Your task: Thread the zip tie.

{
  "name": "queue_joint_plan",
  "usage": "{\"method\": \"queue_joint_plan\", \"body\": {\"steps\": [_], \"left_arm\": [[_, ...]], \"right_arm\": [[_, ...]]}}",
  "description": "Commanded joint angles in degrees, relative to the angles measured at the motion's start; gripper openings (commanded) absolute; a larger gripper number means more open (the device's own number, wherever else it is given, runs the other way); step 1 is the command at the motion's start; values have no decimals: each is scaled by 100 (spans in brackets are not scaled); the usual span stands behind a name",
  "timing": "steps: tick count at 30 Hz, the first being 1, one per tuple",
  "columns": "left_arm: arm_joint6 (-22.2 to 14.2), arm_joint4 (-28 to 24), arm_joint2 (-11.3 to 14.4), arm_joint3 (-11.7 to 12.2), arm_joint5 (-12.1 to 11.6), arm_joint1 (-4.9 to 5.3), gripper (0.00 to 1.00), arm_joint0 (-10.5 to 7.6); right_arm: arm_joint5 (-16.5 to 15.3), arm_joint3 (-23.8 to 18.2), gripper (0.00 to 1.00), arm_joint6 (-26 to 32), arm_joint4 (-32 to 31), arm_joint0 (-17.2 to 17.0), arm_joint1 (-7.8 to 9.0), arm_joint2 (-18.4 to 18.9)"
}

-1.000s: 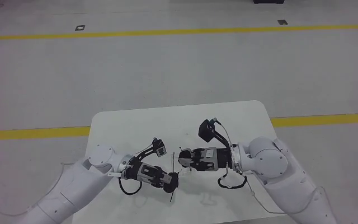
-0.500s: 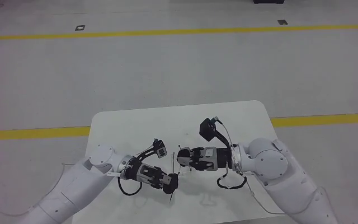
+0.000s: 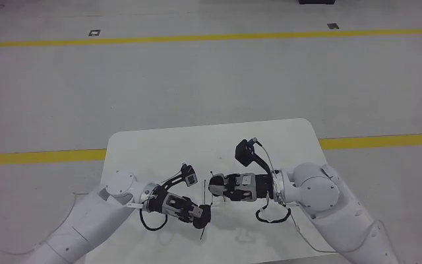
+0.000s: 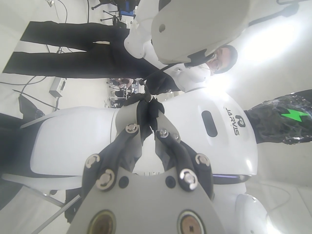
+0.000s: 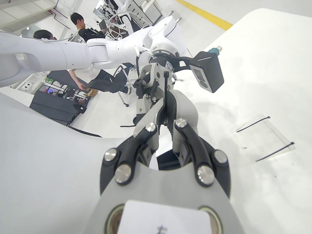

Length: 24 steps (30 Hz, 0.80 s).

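Note:
A black zip tie (image 5: 166, 91) stands upright with its head on top, and my right gripper (image 5: 166, 122) is shut on its strap. From above, this tie (image 3: 211, 179) pokes out of the right gripper (image 3: 214, 189) over the middle of the white table (image 3: 151, 148). My left gripper (image 3: 204, 212) sits close in front of it, fingertip to fingertip. Its cloth-wrapped fingers (image 4: 140, 113) are shut, and a thin black strap (image 3: 202, 229) sticks out below them. I cannot tell whether that strap belongs to the same tie.
Two spare zip ties (image 5: 253, 124) (image 5: 275, 150) lie on a clear sheet (image 5: 267, 135) on the table beside the right gripper. The left wrist's black camera block (image 5: 207, 71) juts out behind the held tie. The far half of the table is bare.

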Motion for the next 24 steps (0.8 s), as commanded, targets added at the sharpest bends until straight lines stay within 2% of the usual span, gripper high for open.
{"method": "queue_joint_plan", "body": {"steps": [1, 7, 12, 21, 24], "left_arm": [[204, 243, -27, -49, -27, 11, 0, 14], [582, 754, -139, -205, -92, 59, 0, 103], [867, 1106, -251, -328, -149, 105, 0, 202], [1407, 1783, -399, -630, -177, 177, 0, 393], [1557, 1952, -418, -702, -153, 188, 0, 426]], "right_arm": [[85, 7, 0, -190, -24, -58, -3, 20], [351, -78, 0, -447, 43, -297, 27, 270], [757, -191, 0, -602, 34, -510, 49, 446], [1525, -376, 0, -962, 52, -749, 40, 514], [1626, -396, 0, -1005, 39, -777, 38, 516]]}}
